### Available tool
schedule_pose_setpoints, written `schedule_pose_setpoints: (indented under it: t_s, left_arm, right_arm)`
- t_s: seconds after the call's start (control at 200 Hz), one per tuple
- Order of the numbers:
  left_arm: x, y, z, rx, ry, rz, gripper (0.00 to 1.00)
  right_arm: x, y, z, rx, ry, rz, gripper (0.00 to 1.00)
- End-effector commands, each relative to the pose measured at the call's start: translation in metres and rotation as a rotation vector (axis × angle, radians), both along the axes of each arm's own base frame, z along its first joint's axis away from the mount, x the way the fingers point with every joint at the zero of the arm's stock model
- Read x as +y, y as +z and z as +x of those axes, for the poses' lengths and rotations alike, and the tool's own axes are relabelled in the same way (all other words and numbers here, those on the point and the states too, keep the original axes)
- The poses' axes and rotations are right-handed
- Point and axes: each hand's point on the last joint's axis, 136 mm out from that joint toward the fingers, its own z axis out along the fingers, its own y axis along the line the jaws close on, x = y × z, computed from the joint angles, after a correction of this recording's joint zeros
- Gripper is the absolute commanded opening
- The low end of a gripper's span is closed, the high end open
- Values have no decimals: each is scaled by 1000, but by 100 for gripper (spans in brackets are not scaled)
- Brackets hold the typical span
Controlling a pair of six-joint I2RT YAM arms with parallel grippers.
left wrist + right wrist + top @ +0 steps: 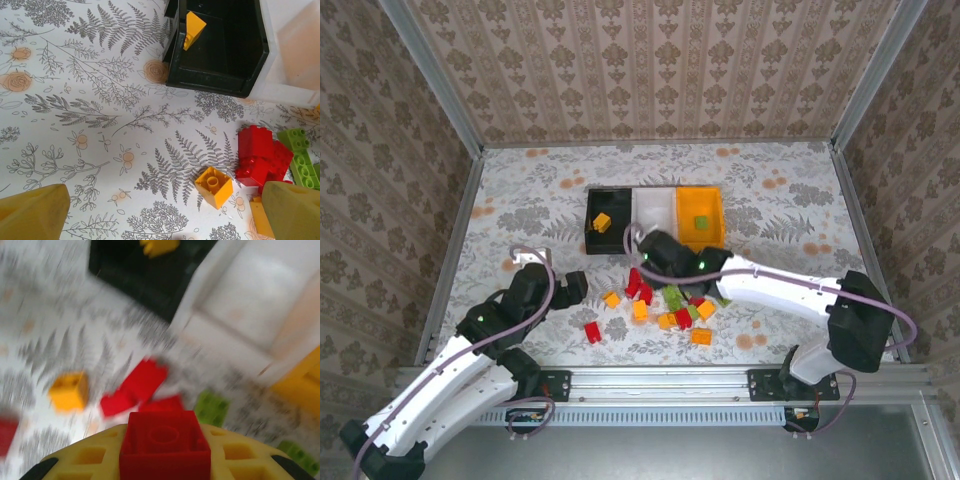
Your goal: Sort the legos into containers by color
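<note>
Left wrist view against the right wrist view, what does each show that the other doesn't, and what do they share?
Left wrist, not right: the left gripper, open, fingers wide apart. Right wrist, not left: a red brick held in the right gripper, and the orange bin. Shared: the black bin with an orange brick inside, the white bin, a loose orange brick and red bricks.

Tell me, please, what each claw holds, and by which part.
The right claw holds a red lego by its two opposite sides, between the fingers. The left claw is open and holds nothing.
</note>
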Motion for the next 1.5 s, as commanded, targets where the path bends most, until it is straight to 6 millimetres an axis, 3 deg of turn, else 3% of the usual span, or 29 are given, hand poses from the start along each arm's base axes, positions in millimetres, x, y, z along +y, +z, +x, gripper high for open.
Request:
schedule_pose_setpoints:
  t_s: [0.0,0.16,0.365,0.41,0.505,0.59,0.75,1.045,1.22,1.495]
  left_arm:
    - [-3,-6,1,10,11,-37,100]
    - [-7,-11,0,24,-7,-47,100]
    - [-11,-29,-6,87,-28,-33,100]
    - [-13,-34,-8,103,-34,-34,100]
    - [-12,-43,-13,140,-43,-12,100]
    - [-16,-50,-18,167,-65,0,98]
    - [-32,-72,-34,249,-132,14,93]
    - [-55,-119,-77,428,-250,97,90]
    - [-64,-134,-85,470,-273,105,73]
    - [-64,-135,-78,433,-269,141,54]
  right_arm:
    - [-2,5,52,-26,-157,48,24]
    - [-12,-17,114,-5,-313,26,26]
    - [-9,-42,156,40,-371,16,31]
    - [-9,-46,161,55,-379,10,37]
    - [-7,-45,166,62,-379,11,59]
    - [-6,-36,163,53,-374,32,69]
    - [-14,-16,146,31,-377,91,73]
    - [-44,-23,101,46,-404,124,74]
    - [-58,-17,87,35,-420,149,74]
    - [-74,-2,67,7,-429,194,74]
